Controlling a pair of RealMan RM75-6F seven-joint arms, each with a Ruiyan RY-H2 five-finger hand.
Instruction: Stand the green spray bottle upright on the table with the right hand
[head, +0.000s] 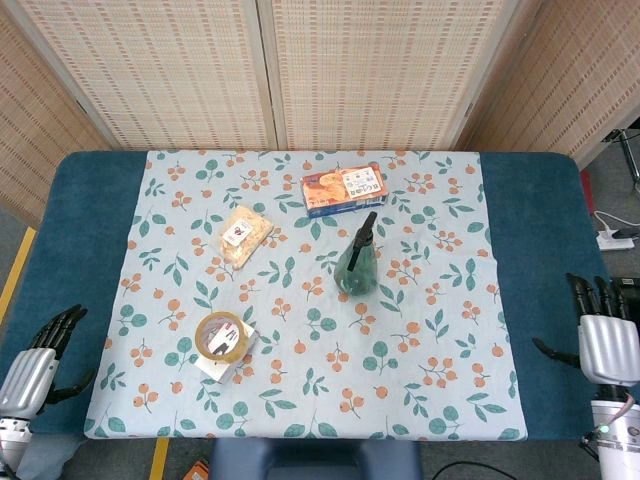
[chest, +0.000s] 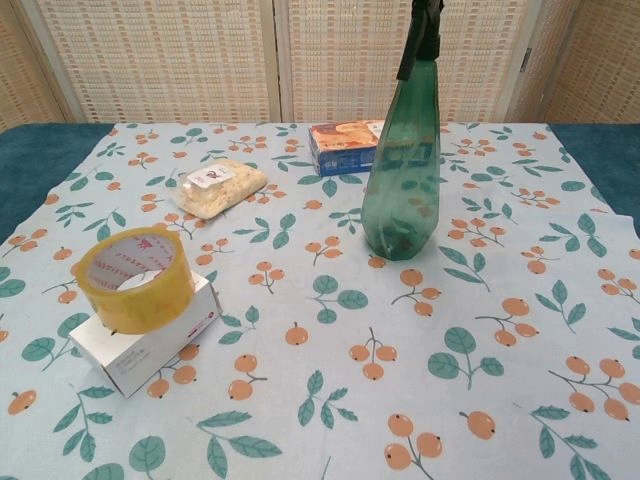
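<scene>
The bottle (chest: 403, 160) is upright on the cloth (head: 300, 400), standing free near the middle of the table (head: 540, 250), a little right of centre, its black spray head at the top. Nothing touches it.

The right hand (head: 607, 340) sits well apart, at the near right corner past the cloth's edge, over the blue tabletop, fingers spread and holding nothing. The left hand (head: 35, 365) is at the near left corner, also off the cloth, fingers loosely apart and likewise holding nothing. Neither hand shows in the chest view.

The table wears a dark blue cover, and over it lies a pale cloth printed with orange fruit and green leaves. Just beyond the bottle, at the far side, lies an orange box (head: 344, 190), flat. To the left of that, a clear snack bag (head: 244, 234) with a red and white label. Nearer and further left, a roll of yellow tape (head: 222, 336) rests on top of a small white box (chest: 150, 345).

Behind the table stand woven screens (head: 260, 70) in pale wood frames. On the floor at the right there is a white power strip (head: 617, 238).
</scene>
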